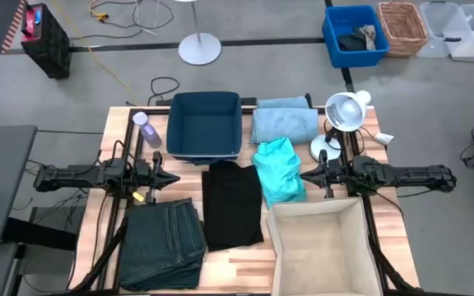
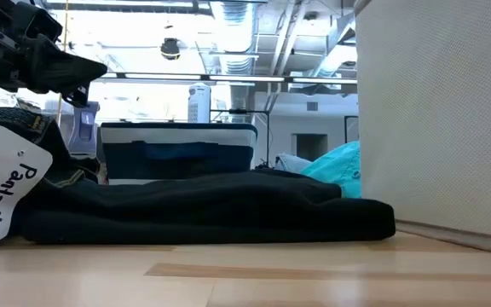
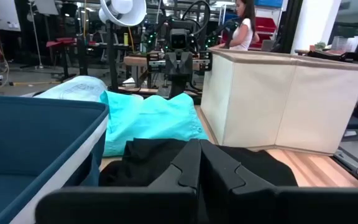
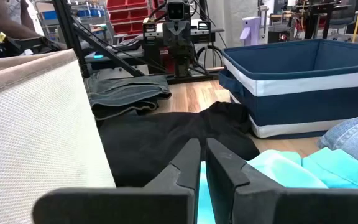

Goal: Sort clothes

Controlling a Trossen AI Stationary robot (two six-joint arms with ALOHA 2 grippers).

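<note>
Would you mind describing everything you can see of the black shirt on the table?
The black shirt is plain, matte, soft-looking fabric, folded into a long rectangle lying flat at the table's middle. One end is rumpled beside the dark blue bin. The teal-green top lies along one side, the dark jeans on the other. Neither end effector holds it.

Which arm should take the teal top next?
Right, probably. The right gripper sits beside the teal top, empty, its fingers slightly open. The left gripper is across the black shirt, farther off.
</note>
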